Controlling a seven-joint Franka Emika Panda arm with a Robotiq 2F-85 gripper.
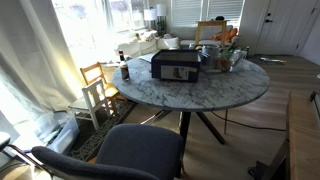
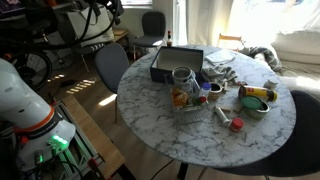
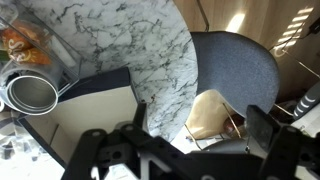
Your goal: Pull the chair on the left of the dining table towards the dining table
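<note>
Looking down in the wrist view, the tool [image 3: 195,140] hangs with fingers [image 3: 263,128] spread wide, gripping nothing. One round marble worktop [image 1: 215,95] carries one black box [image 1: 175,65], one glass jar [image 2: 182,78] and one bowl [image 2: 258,102]; the contents of the jar and bowl are too small to tell. One blue-grey padded chair [image 1: 140,150] with a curved back stands just beside the worktop's rim, near the box.

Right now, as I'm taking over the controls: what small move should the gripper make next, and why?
Probably ease the open gripper toward the dark blue-grey upholstered chair. In the wrist view its jaws are spread and empty, and the chair lies beyond the rim of the round marble-look table.
</note>
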